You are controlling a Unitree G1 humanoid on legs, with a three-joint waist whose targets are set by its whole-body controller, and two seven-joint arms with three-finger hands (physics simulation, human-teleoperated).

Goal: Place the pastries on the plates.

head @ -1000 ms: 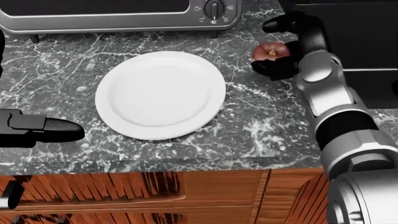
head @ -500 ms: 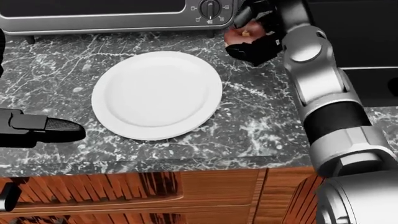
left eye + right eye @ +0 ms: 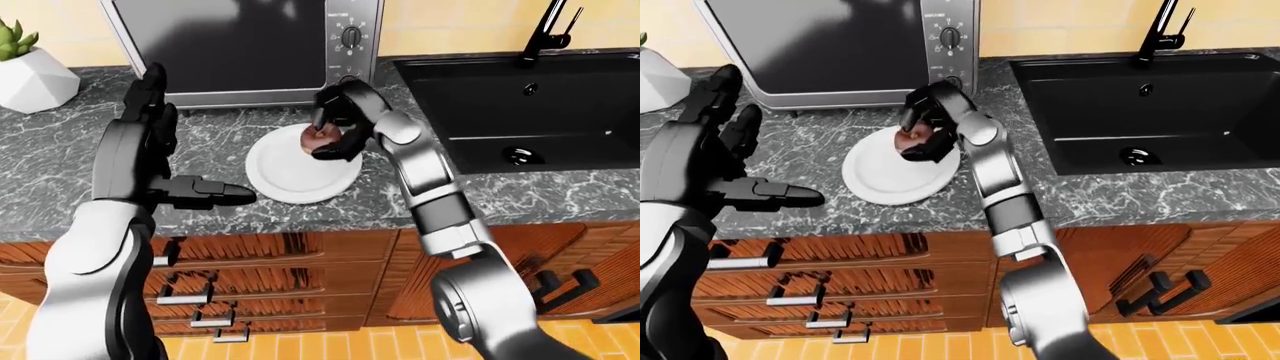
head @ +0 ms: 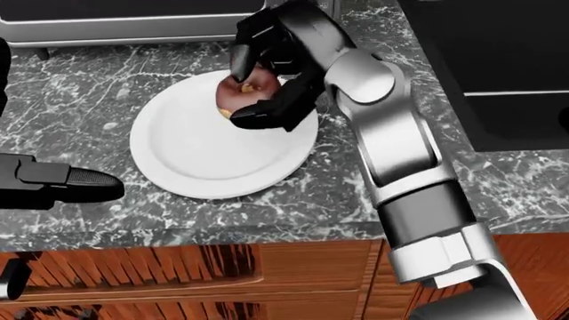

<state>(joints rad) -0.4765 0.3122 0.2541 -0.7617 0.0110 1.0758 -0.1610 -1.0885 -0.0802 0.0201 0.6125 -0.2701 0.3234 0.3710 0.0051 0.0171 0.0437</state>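
Observation:
A white plate (image 4: 191, 157) lies on the dark marble counter below the toaster oven. My right hand (image 4: 258, 83) is shut on a round reddish-brown pastry (image 4: 240, 92) and holds it over the plate's upper right part; whether it touches the plate I cannot tell. It also shows in the left-eye view (image 3: 322, 136). My left hand (image 3: 160, 161) is open and empty, raised left of the plate with a finger (image 4: 75, 185) pointing toward the plate's left rim.
A silver toaster oven (image 3: 240, 49) stands at the counter's top edge. A black sink (image 3: 520, 97) with a faucet (image 3: 545, 30) lies to the right. A potted plant (image 3: 25, 67) stands at far left. Wooden drawers (image 3: 260, 277) run below the counter edge.
My right hand has carried the pastry leftward from the counter right of the plate, past the toaster oven's corner, to above the plate. The left hand has stayed still.

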